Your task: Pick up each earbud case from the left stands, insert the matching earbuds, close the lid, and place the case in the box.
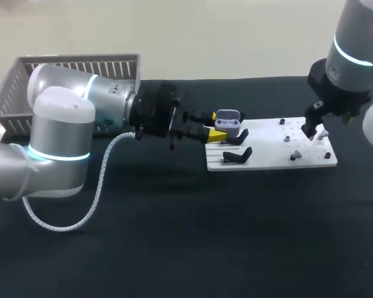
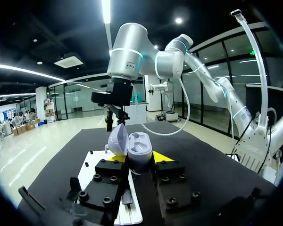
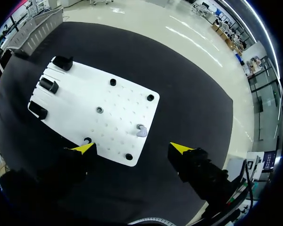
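Gripping the open earbud case (image 2: 134,148) over the left end of the white board (image 1: 267,155), the left hand (image 2: 139,162) holds firm while the right hand (image 3: 133,149) hangs wide above the earbud (image 3: 141,132), which an off-centre descent could knock aside.

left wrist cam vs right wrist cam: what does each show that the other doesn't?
Left wrist only: the open earbud case, clamped in the left gripper, and the right arm from outside.
Right wrist only: a top-down look at the earbud lying on the board, plus the basket.
Both: the white board, the black table and the right gripper, which is open above the board.
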Tool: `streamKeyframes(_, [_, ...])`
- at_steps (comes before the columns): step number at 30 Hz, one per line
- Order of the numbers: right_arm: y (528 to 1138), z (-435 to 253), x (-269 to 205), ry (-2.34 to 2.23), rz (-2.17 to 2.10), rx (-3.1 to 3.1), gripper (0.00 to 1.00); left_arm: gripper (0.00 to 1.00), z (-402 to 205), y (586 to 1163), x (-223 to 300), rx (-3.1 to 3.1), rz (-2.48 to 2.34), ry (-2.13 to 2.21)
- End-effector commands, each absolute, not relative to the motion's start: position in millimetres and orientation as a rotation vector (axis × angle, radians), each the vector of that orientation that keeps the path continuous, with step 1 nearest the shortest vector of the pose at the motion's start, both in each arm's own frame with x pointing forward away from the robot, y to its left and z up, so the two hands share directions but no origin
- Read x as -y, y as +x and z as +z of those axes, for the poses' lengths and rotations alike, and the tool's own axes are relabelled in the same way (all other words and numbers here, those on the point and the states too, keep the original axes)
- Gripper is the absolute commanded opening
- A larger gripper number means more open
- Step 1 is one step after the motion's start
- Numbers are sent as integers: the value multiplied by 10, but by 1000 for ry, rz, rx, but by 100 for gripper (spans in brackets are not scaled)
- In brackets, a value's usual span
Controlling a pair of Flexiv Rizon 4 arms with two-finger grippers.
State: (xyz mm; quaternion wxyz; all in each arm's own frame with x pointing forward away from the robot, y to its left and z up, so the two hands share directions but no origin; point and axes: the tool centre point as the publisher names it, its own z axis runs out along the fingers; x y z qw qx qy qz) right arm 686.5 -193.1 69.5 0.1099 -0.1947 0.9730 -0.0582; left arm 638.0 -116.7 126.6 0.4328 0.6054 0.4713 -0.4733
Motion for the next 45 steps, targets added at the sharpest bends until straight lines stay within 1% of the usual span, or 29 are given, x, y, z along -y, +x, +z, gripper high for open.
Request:
streamKeyframes(1, [6921, 626, 1924, -573, -147, -2879, 100, 0, 1259, 6380, 1165, -1173, -1179, 1507])
streamKeyframes(3, [6932, 601, 1934, -558, -120, -2888, 87, 0, 1259, 6380, 1165, -1173, -1179, 1507])
streamKeyframes(5, [6941, 579, 1948, -552, -116, -2891, 69, 0, 1259, 6380, 1165, -1173, -1179, 1507])
streamKeyframes(6, [6944, 568, 1954, -547, -111, -2894, 63, 0, 1259, 6380, 1165, -1173, -1179, 1507])
streamKeyframes(7, [6946, 556, 1960, -546, -109, -2894, 54, 0, 1259, 6380, 1165, -1173, -1179, 1507])
streamKeyframes(8, [6947, 547, 1964, -546, -109, -2895, 49, 0, 1259, 6380, 1165, -1173, -1179, 1507])
streamKeyframes(9, [6949, 541, 1968, -546, -109, -2896, 47, 0, 1259, 6380, 1165, -1173, -1179, 1507])
streamKeyframes(13, [6957, 519, 1987, -536, -107, -2896, 45, 0, 1259, 6380, 1165, -1173, -1179, 1507])
streamKeyframes(15, [6962, 502, 1989, -536, -110, -2897, 42, 0, 1259, 6380, 1165, -1173, -1179, 1507])
streamKeyframes(16, [6964, 496, 1990, -536, -110, -2897, 41, 0, 1259, 6380, 1165, -1173, -1179, 1507])
streamKeyframes(24, [6999, 447, 2016, -510, -109, -2889, 47, 0, 1259, 6380, 1165, -1173, -1179, 1507])
streamKeyframes(27, [7020, 421, 2017, -508, -112, -2890, 47, 0, 1259, 6380, 1165, -1173, -1179, 1507])
streamKeyframes(32, [7043, 381, 2023, -501, -112, -2894, 45, 0, 1259, 6380, 1165, -1173, -1179, 1507])
streamKeyframes(35, [7054, 366, 2027, -497, -113, -2893, 42, 0, 1259, 6380, 1165, -1173, -1179, 1507])
streamKeyframes(38, [7066, 351, 2038, -493, -114, -2896, 42, 0, 1259, 6380, 1165, -1173, -1179, 1507])
streamKeyframes(43, [7076, 329, 2047, -494, -111, -2901, 35, 0, 1259, 6380, 1165, -1173, -1179, 1507])
streamKeyframes(45, [7079, 326, 2048, -494, -110, -2902, 35, 0, 1259, 6380, 1165, -1173, -1179, 1507])
